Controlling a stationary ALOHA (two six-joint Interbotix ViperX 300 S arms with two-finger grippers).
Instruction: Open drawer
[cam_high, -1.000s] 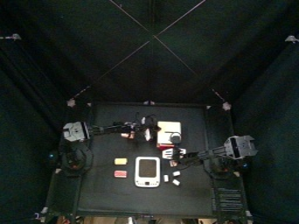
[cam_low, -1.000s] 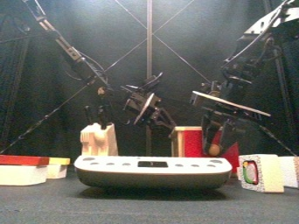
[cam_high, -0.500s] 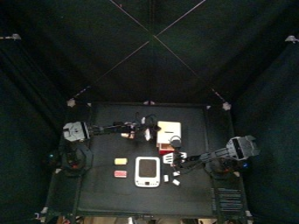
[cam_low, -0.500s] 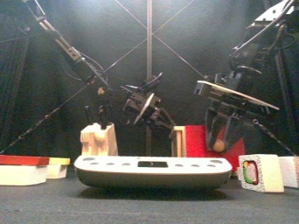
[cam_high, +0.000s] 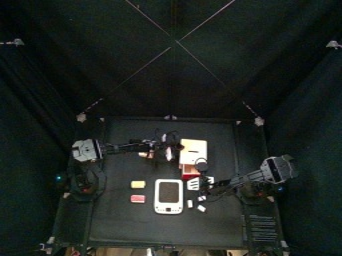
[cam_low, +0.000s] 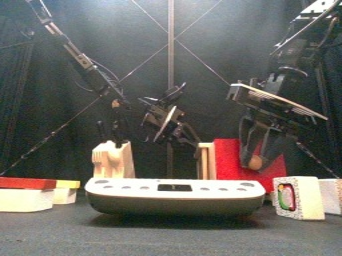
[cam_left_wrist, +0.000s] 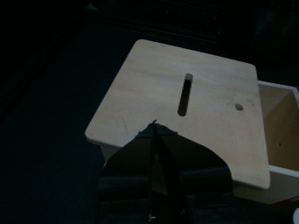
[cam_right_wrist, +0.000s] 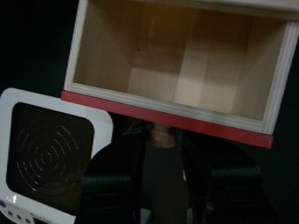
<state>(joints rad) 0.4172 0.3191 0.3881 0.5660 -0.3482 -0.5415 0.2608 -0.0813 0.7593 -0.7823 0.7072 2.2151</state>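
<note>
right gripper (cam_right_wrist: 166, 179) grips a small peg-like knob (cam_right_wrist: 160, 136) on the red front of the drawer (cam_right_wrist: 176, 74), jaws partway apart around it. drawer is pulled out of the tan box (cam_left_wrist: 193, 105), its wooden inside showing, near the table's middle behind the white device (cam_low: 174, 195). left gripper (cam_left_wrist: 158, 166) rests its closed jaws on the box top.
</note>
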